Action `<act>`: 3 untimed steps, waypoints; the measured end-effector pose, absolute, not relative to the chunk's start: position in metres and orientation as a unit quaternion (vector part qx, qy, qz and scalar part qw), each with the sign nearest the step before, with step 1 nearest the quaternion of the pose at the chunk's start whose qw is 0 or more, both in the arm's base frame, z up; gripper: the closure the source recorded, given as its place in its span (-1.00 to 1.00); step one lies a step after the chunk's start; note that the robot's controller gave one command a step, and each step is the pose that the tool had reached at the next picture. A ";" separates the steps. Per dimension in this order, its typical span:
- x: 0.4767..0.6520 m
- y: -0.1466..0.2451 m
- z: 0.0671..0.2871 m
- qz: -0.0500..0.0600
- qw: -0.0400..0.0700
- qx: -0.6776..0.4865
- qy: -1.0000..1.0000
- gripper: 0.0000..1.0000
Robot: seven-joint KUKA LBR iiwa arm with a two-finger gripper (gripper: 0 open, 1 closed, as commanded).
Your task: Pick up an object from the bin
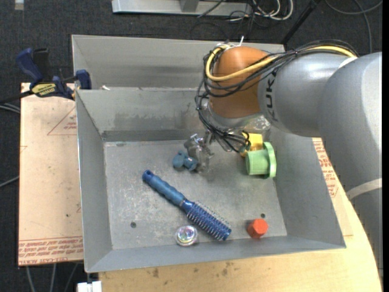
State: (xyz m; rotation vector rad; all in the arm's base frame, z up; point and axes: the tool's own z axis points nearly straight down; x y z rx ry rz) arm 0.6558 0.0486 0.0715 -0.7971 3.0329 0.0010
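Jaws hang low over the back middle of the bin [91,163], under the arm's orange wrist cover [237,81] and its loops of cable. Whether they stand wide or narrow I cannot tell, as the metal parts crowd together there. Just beside them, on the view's left, lies a small blue lump [181,161], perhaps touching their tips. Near them on the other side lies a green roll [261,161] with a yellow piece at its back. Nearer the camera than the jaws, a blue hairbrush [182,204] lies aslant, its bristle head farthest from them. Past that head, well apart from the jaws, sit a shiny round disc [186,235] and a small orange-red block [258,227].
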 end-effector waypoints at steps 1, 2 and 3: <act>0.620 0.035 0.115 0.001 0.002 -0.094 0.996 1.00; 0.609 0.031 0.150 0.001 0.002 0.068 0.998 1.00; 0.574 0.044 0.154 0.000 0.000 0.284 0.959 1.00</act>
